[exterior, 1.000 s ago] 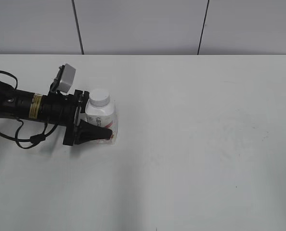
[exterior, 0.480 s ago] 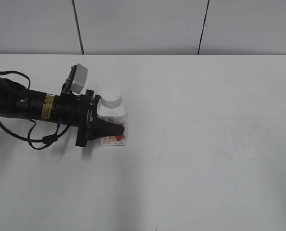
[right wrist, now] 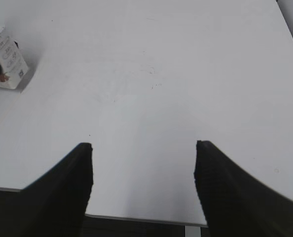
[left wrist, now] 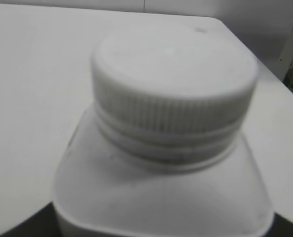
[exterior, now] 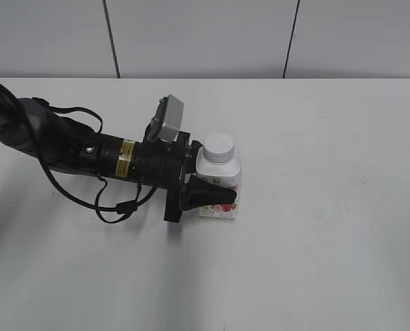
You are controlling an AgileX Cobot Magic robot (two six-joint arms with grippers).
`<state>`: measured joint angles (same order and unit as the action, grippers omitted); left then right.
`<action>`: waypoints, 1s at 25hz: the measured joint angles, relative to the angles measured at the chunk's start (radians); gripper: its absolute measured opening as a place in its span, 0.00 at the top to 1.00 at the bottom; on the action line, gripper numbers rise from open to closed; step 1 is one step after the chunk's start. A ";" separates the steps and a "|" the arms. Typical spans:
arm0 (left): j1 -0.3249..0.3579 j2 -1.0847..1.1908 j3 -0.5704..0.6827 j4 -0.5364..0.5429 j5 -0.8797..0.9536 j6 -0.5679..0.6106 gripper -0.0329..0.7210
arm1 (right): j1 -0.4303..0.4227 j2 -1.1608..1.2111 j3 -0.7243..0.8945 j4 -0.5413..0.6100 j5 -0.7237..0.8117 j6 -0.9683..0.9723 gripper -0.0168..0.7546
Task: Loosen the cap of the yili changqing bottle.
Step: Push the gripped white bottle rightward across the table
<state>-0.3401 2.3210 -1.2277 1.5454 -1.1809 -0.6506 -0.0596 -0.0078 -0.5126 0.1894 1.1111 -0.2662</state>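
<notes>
Upright just above the white table (exterior: 315,227), roughly mid-depth and a bit left of centre, well clear of every edge, the yili changqing bottle (exterior: 221,181) is being gripped round its squarish body by the left gripper (exterior: 215,187). One black finger (exterior: 208,196) is being pressed across the red-pink fruit label on the near face; the opposite finger is hidden behind the bottle. The arm is being held low, approx. parallel to the tabletop, reaching in from the left edge. The cap (exterior: 217,147) is being left seated on the neck, white w/ ribbed skirt, shown close up in the left wrist view (left wrist: 173,84). The right gripper (right wrist: 142,185) is being held spread wide above the near edge, nothing btwn its fingers, w/ the bottle (right wrist: 4,59) far off toward its top-left corner.
</notes>
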 joint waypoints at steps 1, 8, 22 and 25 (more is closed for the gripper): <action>-0.009 0.000 -0.005 -0.009 0.000 0.000 0.44 | 0.000 0.000 0.000 0.000 0.000 0.000 0.31; -0.013 0.054 -0.006 -0.057 0.001 0.032 0.44 | 0.000 0.000 0.000 0.000 0.000 0.000 0.31; -0.013 0.056 -0.006 -0.062 -0.004 0.045 0.44 | 0.000 0.000 0.000 0.000 0.000 0.000 0.31; -0.013 0.056 -0.006 -0.062 -0.004 0.045 0.44 | 0.000 0.000 0.000 0.000 0.000 0.000 0.31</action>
<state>-0.3535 2.3773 -1.2342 1.4833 -1.1849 -0.6057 -0.0596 -0.0078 -0.5126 0.1894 1.1111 -0.2662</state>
